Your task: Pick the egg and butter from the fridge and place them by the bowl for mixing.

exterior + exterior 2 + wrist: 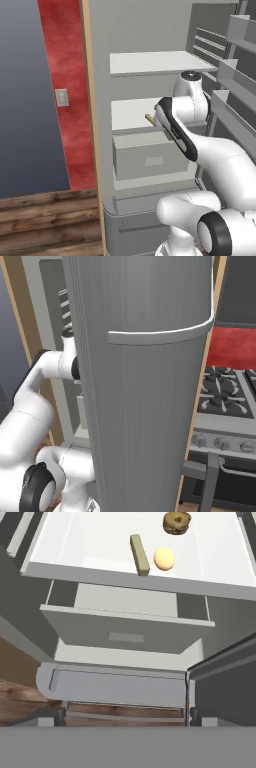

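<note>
Hand view: butter beside egg on fridge shelf.

butter mostly clear of the arm; fridge door blocking the shelves

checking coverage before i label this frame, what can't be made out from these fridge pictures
- Butter: in the left base view, most of it shows on the white shelf; the arm may cover the near end.
- Egg: lies on that shelf in the hand view; from the left base view the arm hides that spot.
- Fridge interior: in the right base view, the open grey door blocks the shelves.
- Brown round item: cut off by the hand view's top edge; what it is cannot be told.
</note>
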You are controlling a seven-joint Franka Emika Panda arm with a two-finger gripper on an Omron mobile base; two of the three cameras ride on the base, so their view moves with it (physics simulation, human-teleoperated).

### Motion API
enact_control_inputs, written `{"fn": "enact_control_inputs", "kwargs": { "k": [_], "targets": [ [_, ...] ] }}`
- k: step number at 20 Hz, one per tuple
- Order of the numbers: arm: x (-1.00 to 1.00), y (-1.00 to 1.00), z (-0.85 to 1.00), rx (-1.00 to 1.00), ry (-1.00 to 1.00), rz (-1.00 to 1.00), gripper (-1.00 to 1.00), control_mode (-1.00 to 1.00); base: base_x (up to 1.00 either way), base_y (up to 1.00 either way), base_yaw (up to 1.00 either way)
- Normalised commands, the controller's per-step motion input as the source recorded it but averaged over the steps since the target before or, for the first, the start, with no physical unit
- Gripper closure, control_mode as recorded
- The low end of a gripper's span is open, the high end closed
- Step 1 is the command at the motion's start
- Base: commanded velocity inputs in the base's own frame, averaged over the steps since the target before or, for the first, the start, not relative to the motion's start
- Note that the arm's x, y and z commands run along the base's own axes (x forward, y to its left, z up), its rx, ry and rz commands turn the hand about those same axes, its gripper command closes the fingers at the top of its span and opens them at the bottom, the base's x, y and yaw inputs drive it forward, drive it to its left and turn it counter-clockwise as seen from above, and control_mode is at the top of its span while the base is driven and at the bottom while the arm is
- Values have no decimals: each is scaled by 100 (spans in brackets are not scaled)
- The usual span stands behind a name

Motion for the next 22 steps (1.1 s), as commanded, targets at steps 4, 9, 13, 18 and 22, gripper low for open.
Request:
{"fn": "enact_control_inputs", "kwargs": {
  "k": [4,9,13,18,22],
  "targets": [
    [34,-20,-2,0,0,0,-100,-100,0,0,0],
    [41,-5,-4,0,0,0,-100,-100,0,0,0],
    [49,0,-15,0,0,0,-100,-100,0,0,0],
    [54,0,-19,0,0,0,-100,-100,0,0,0],
    [57,0,-17,0,0,0,-100,-100,0,0,0]
  ]
}}
